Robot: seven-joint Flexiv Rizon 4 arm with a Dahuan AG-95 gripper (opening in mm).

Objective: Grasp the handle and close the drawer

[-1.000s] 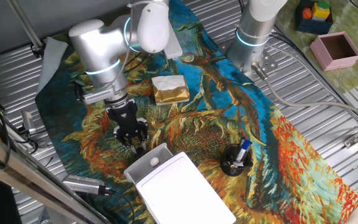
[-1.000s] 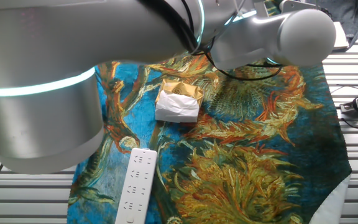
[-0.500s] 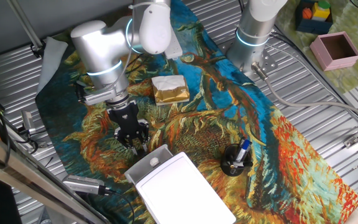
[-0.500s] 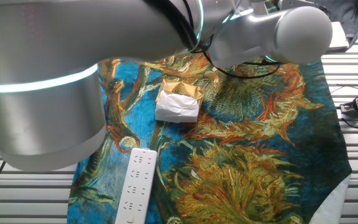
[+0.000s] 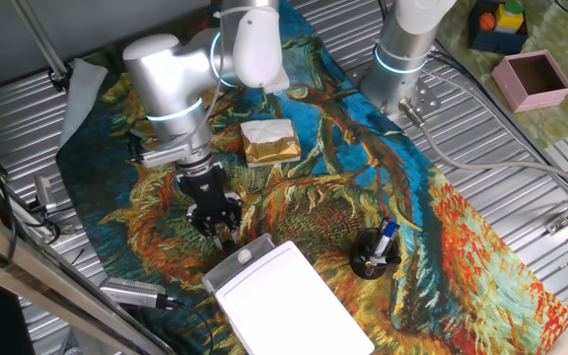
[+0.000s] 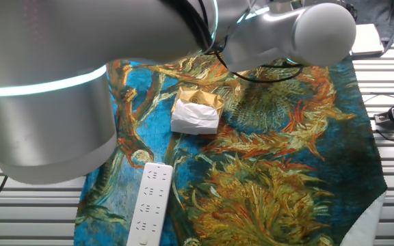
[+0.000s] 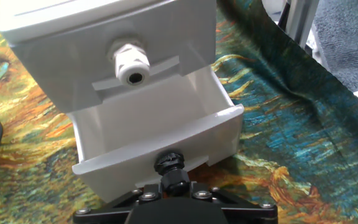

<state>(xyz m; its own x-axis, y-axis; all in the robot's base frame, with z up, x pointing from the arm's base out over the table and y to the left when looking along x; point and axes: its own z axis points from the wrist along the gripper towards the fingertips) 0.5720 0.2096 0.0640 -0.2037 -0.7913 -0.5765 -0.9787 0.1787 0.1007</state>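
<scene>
A silver robot arm reaches down over a tabletop (image 5: 87,138) draped in a painted cloth (image 5: 432,207), its black gripper (image 5: 223,231) poised at the front edge of a white plastic box (image 5: 289,301) that sits toward 6 o'clock in one fixed view. The drawer (image 7: 157,134) stands partly pulled out of the box, and in the hand view it fills the middle of the frame, its front wall right against the gripper body at 6 o'clock. A round white knob (image 7: 132,62) shows on the box front above the open drawer at 12 o'clock; the handle on the drawer's own front is hidden by the gripper, and whether the fingers are apart or clamped on it cannot be told. A white-and-gold block (image 5: 268,141) lies at 1 o'clock of the gripper, well apart, and a white power strip rests on the cloth in the other fixed view.
</scene>
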